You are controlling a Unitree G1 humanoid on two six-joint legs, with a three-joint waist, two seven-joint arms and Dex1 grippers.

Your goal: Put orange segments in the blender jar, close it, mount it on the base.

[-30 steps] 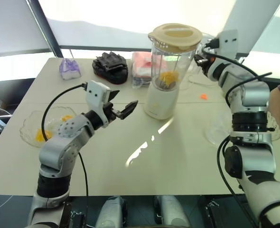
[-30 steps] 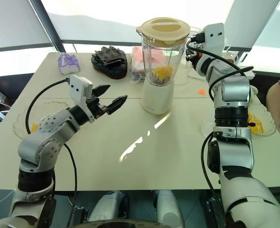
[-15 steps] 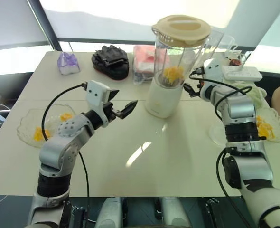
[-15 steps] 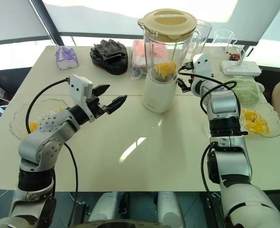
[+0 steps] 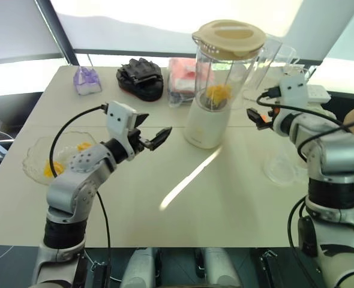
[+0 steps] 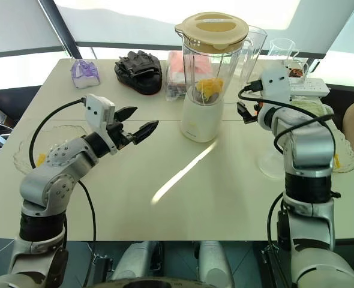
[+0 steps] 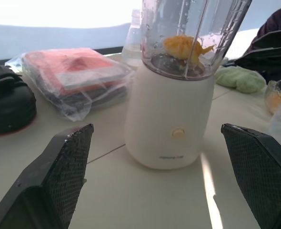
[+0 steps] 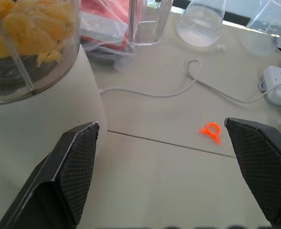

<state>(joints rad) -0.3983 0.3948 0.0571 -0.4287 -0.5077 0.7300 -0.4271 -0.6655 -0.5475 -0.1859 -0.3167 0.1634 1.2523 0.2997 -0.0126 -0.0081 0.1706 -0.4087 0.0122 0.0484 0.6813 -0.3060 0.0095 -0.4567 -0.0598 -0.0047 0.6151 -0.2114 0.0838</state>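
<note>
Blender jar (image 6: 212, 57) of clear tapered plastic, capped with a beige lid (image 6: 212, 28), stood mounted on the squat white cylindrical base (image 6: 200, 120) near the middle of the cream table (image 6: 183, 198). Held glossy orange segments (image 6: 209, 87) heaped just above the blade at its bottom. Flanked on the robot's left by the left gripper (image 6: 136, 126), black fingers spread wide apart and empty, aimed level toward the base from a little way off. Flanked on the other side by the right gripper (image 5: 259, 114), fingers likewise wide apart and holding nothing, hovering beside the jar without touching it. Backed along the far edge by a black glove-like bundle (image 6: 140, 70), a bagged red and dark packet (image 6: 175, 78) just left of the jar, and a small clear container of purple stuff (image 6: 84, 74). Joined behind by a clear conical flask (image 8: 199, 23), a white cord (image 8: 174, 89) trailing across the tabletop, and a white power strip (image 8: 279, 85). Edged at the left by a clear glass bowl (image 5: 38, 161) with more orange pieces, at the right by a pale green lumpy thing (image 7: 238, 78). Dotted with one tiny orange plastic ring (image 8: 210, 130) lying alone on the near side of the cord.
</note>
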